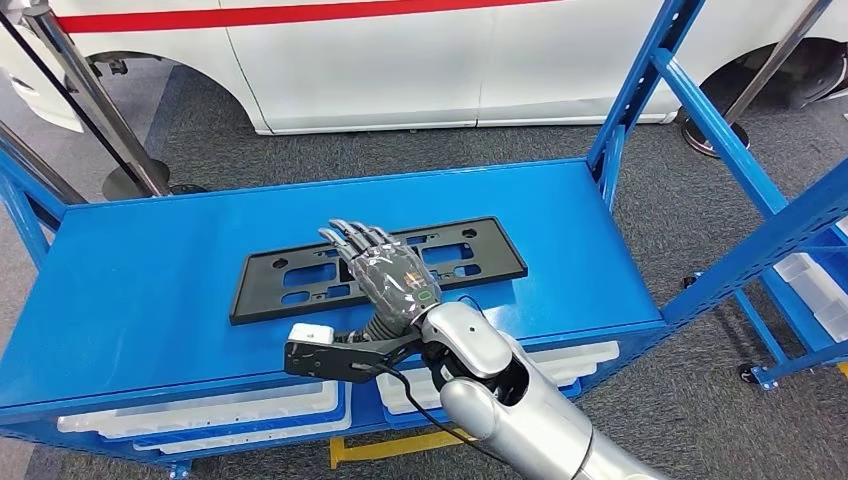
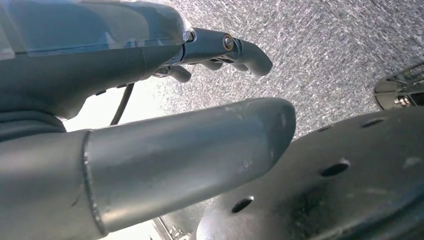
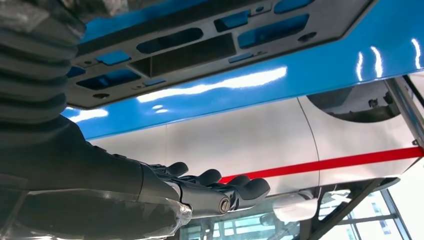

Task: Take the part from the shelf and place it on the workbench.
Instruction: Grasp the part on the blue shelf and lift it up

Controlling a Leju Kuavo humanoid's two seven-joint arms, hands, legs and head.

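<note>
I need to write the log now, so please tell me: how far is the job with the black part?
Done: nothing visible; the black part lies flat on the blue shelf top. In hand: the right robot hand hovers open over its middle, holding nothing. Left: grasping, lifting, and carrying it to the workbench.

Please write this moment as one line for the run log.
part: black plate flat on blue shelf top | right hand: over the part, fingers extended, not gripping | left hand: holds nothing, above floor

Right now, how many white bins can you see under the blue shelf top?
3 visible. Two white bins sit under the blue shelf top, one at the left front, one at the right front behind the right hand. A third sits in the rack at right. More may be hidden.
</note>
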